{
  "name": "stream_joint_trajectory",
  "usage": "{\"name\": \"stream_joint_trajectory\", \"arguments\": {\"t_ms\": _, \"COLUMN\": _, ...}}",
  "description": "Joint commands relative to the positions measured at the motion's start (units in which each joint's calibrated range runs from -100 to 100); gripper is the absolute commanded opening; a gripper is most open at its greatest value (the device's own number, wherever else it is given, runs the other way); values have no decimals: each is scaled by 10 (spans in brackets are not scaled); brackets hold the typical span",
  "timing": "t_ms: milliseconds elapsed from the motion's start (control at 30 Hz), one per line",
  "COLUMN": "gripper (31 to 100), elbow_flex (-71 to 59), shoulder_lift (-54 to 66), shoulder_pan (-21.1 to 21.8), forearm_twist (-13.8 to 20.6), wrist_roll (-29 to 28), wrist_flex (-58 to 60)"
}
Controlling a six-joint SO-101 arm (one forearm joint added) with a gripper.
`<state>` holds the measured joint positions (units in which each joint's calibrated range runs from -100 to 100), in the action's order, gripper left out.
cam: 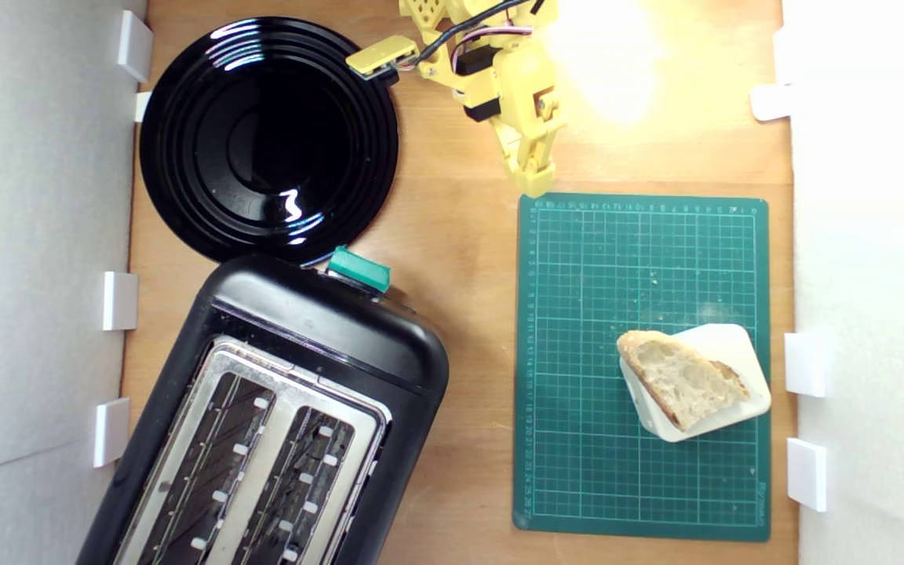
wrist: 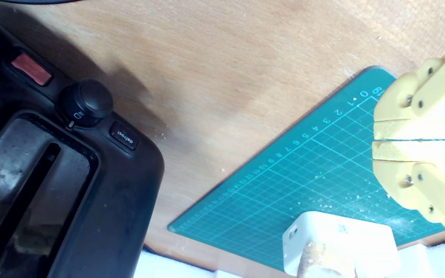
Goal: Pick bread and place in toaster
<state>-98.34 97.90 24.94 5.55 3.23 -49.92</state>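
The bread (cam: 683, 384), a wedge with pale crumb and brown crust, lies on a cream rounded block (cam: 734, 353) on the green cutting mat (cam: 593, 455). In the wrist view only a bit of the bread (wrist: 315, 256) shows at the picture's edge, on the block (wrist: 346, 235). The black toaster (cam: 303, 329) with its silver two-slot top and green lever knob (cam: 358, 269) stands at the exterior view's lower left; its side and dial show as the toaster (wrist: 122, 200). My yellow gripper (cam: 534, 187) hangs shut and empty above the mat's far edge, well away from the bread; in the wrist view the gripper (wrist: 377, 139) has its fingers pressed together.
A round black plate (cam: 267, 137) lies at the exterior view's upper left, touching the toaster's end. White walls with small white brackets (cam: 805, 363) border the wooden table on both sides. Strong light glare washes out the upper right.
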Motion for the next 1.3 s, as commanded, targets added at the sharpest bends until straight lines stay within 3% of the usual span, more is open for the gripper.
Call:
{"name": "stream_joint_trajectory", "arguments": {"t_ms": 0, "gripper": 349, "elbow_flex": 0, "shoulder_lift": 6, "shoulder_pan": 1, "forearm_twist": 2, "wrist_roll": 3, "wrist_flex": -1}}
{"name": "stream_joint_trajectory", "arguments": {"t_ms": 1267, "gripper": 349, "elbow_flex": 0, "shoulder_lift": 6, "shoulder_pan": 6, "forearm_twist": 1, "wrist_roll": 3, "wrist_flex": -1}}
